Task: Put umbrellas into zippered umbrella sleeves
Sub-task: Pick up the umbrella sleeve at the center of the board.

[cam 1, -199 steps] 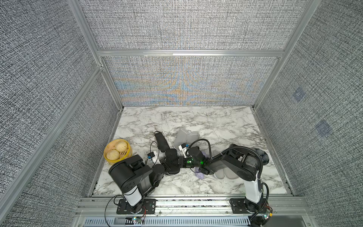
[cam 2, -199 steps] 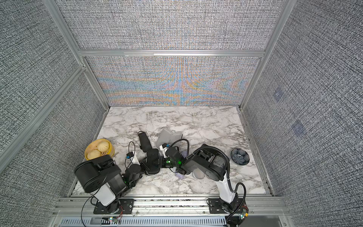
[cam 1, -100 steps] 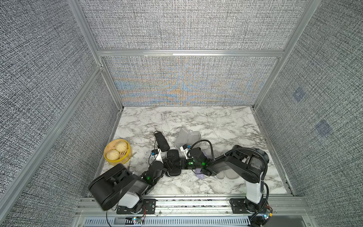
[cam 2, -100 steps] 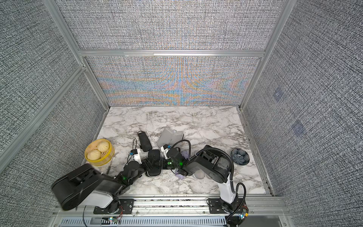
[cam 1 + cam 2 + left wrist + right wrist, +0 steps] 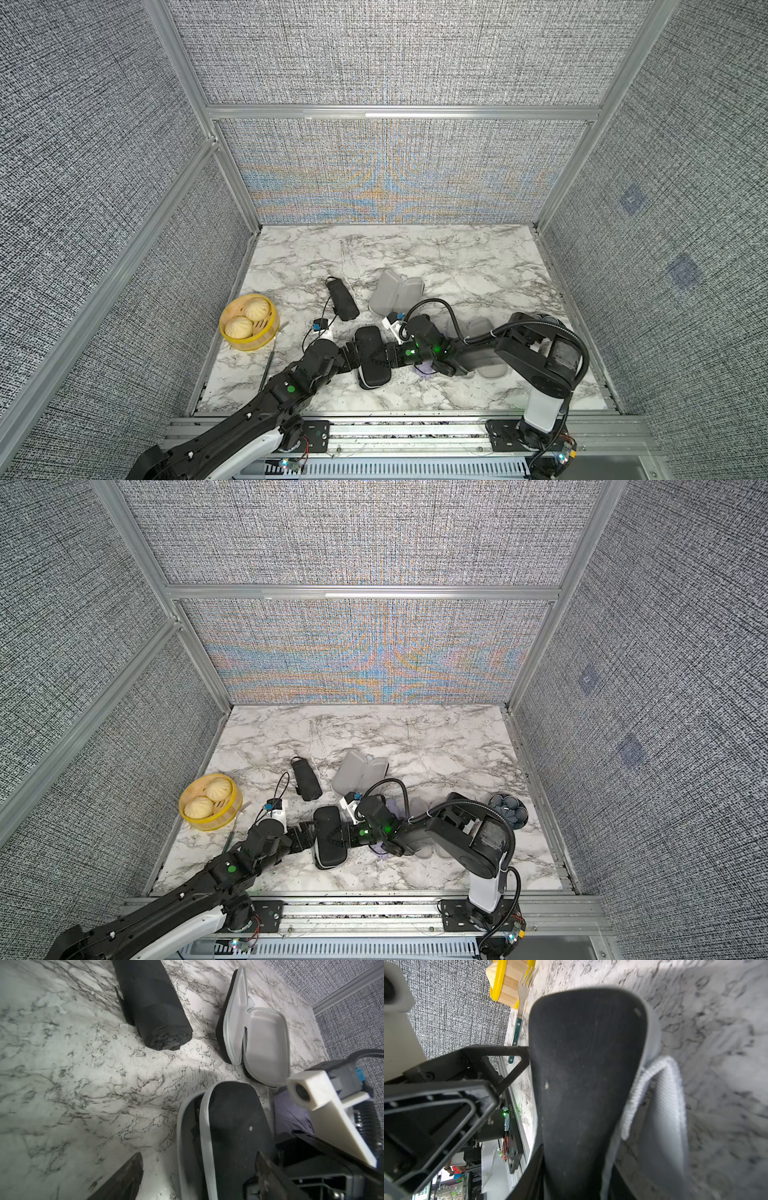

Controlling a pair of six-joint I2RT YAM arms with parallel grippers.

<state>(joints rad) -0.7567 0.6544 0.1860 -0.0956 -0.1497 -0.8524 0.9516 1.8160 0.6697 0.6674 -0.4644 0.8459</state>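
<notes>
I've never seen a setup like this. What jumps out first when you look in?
Two black arms reach in from the front and meet at a black case near the front middle of the marble table, left gripper and right gripper on either side of it. At the table's left edge sits a bright yellow basket holding two buns.

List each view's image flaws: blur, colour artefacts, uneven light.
In both top views, rainbow moiré ripples over the back wall. In the left wrist view, the black umbrella is crisp, the table unevenly lit. In the right wrist view, the black case looms close and soft, marble beyond smeared.
</notes>
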